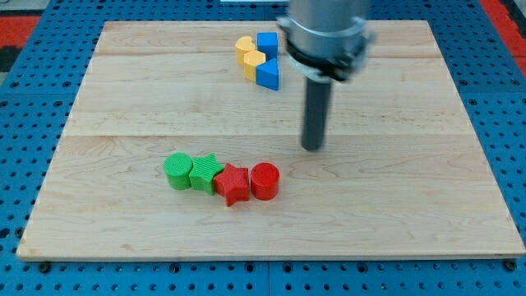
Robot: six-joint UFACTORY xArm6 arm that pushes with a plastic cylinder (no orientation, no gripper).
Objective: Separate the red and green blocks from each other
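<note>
Four blocks lie in a touching row at the board's lower middle. From the view's left they are a green cylinder (177, 171), a green star (204, 173), a red star (233, 183) and a red cylinder (265, 181). The green star and the red star touch. My tip (312, 147) stands on the board up and to the right of the red cylinder, apart from it by a small gap.
Near the view's top, a yellow block (244, 47), a yellow hexagon (253, 64), a blue cube (267, 43) and a blue triangular block (268, 75) sit clustered together. The wooden board (411, 205) lies on a blue pegboard surface.
</note>
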